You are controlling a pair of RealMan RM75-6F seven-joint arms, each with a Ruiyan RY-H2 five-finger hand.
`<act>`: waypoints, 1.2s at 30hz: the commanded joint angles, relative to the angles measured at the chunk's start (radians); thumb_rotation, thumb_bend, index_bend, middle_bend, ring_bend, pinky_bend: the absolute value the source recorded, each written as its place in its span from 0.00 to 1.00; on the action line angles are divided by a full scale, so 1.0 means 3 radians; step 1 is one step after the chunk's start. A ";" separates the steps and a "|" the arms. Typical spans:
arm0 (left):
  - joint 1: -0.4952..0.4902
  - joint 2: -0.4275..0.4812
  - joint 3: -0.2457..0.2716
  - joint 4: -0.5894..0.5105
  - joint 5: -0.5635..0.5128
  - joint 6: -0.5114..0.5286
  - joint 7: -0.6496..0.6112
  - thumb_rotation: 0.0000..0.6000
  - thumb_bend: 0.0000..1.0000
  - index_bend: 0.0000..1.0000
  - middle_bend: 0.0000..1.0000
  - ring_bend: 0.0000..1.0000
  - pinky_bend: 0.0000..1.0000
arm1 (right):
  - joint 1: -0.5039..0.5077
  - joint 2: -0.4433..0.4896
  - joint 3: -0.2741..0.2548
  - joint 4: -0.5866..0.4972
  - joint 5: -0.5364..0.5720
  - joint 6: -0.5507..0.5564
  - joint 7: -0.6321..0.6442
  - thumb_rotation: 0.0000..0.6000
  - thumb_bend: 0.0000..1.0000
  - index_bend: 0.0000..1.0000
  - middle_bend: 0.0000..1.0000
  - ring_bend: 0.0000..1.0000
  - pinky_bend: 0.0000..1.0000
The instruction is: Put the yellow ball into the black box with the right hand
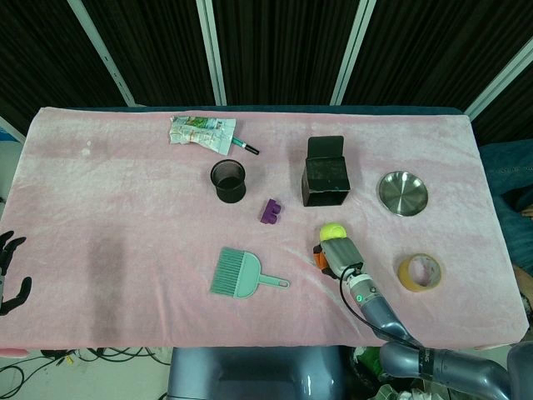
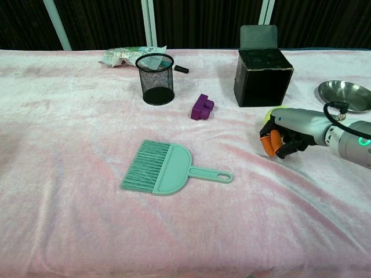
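Bright even light, soft shadows, sharp

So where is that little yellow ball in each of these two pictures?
Head view: the yellow ball sits right of centre, at the tips of the right hand, below the black box.
Chest view: the ball is at the right, mostly hidden behind the right hand, just a sliver showing.
Shared landmark: the black box, standing just beyond the ball in both views.

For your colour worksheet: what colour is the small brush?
Teal green brush, clearest in the chest view.
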 commanded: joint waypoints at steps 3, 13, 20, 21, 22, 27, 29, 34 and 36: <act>-0.0006 0.0003 -0.0012 0.0004 -0.0023 -0.0010 -0.0001 1.00 0.43 0.16 0.07 0.04 0.00 | 0.0174 -0.0054 0.0077 0.0225 0.0103 -0.0105 -0.0039 1.00 0.84 1.00 0.89 0.98 1.00; -0.0007 -0.0004 -0.0018 0.0006 -0.0033 -0.0002 0.0028 1.00 0.43 0.16 0.07 0.04 0.00 | 0.0448 -0.0141 0.0174 0.0655 0.0246 -0.0388 0.0025 1.00 0.83 1.00 0.89 0.98 1.00; -0.0003 -0.0007 -0.0019 0.0007 -0.0035 0.0009 0.0038 1.00 0.43 0.16 0.07 0.04 0.00 | 0.0600 -0.0251 0.0231 0.1051 0.0239 -0.0571 0.0215 1.00 0.83 1.00 0.89 0.98 1.00; -0.0003 -0.0008 -0.0019 0.0006 -0.0035 0.0010 0.0040 1.00 0.43 0.16 0.07 0.04 0.00 | 0.0620 -0.0264 0.0242 0.1111 0.0237 -0.0591 0.0245 1.00 0.83 1.00 0.89 0.98 1.00; -0.0002 -0.0009 -0.0019 0.0005 -0.0035 0.0011 0.0040 1.00 0.43 0.16 0.07 0.04 0.00 | 0.0638 -0.0277 0.0252 0.1167 0.0229 -0.0605 0.0274 1.00 0.83 1.00 0.89 0.98 1.00; -0.0007 -0.0017 -0.0013 0.0007 -0.0031 0.0003 0.0063 1.00 0.43 0.16 0.07 0.04 0.00 | 0.0692 -0.0286 0.0289 0.1342 0.0165 -0.0681 0.0469 1.00 0.83 1.00 0.89 0.98 1.00; -0.0008 -0.0020 -0.0011 0.0006 -0.0028 0.0002 0.0068 1.00 0.43 0.16 0.07 0.04 0.00 | 0.0705 -0.0295 0.0290 0.1384 0.0147 -0.0692 0.0509 1.00 0.83 1.00 0.89 0.98 1.00; -0.0002 -0.0020 -0.0015 0.0004 -0.0030 0.0014 0.0064 1.00 0.43 0.16 0.07 0.04 0.00 | 0.0761 -0.0380 0.0293 0.1582 0.0096 -0.0720 0.0617 1.00 0.83 1.00 0.89 0.98 1.00; -0.0003 -0.0019 -0.0018 0.0004 -0.0032 0.0016 0.0062 1.00 0.43 0.16 0.07 0.04 0.00 | 0.0776 -0.0416 0.0298 0.1621 0.0040 -0.0692 0.0674 1.00 0.83 1.00 0.89 0.98 1.00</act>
